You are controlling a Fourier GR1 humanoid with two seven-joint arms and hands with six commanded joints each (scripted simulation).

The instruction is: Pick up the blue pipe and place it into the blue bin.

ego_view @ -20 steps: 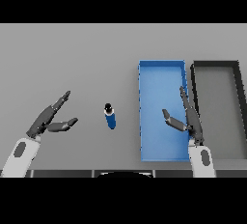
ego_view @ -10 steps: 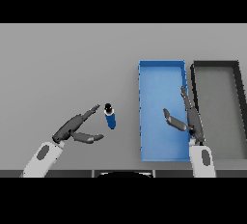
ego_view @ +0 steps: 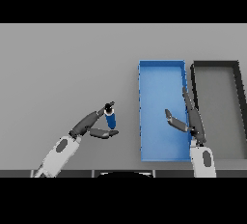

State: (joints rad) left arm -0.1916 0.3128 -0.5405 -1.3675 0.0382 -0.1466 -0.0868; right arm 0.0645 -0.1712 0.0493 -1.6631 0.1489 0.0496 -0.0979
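Between left hand's (ego_view: 91, 125) fingers: stubby, seemingly dark-capped blue pipe (ego_view: 110, 118).

The table (ego_view: 58, 63) looks a smooth, matt grey, without grain or shine. The blue bin (ego_view: 162, 71) at three o'clock looks like smooth matt plastic, and the dark bin (ego_view: 214, 65) just beside it has the same dull finish. The blue pipe (ego_view: 111, 119) near the centre looks smooth and plastic-like with a dark cap; both hands, left (ego_view: 94, 126) and right (ego_view: 190, 117), look dark and matt.
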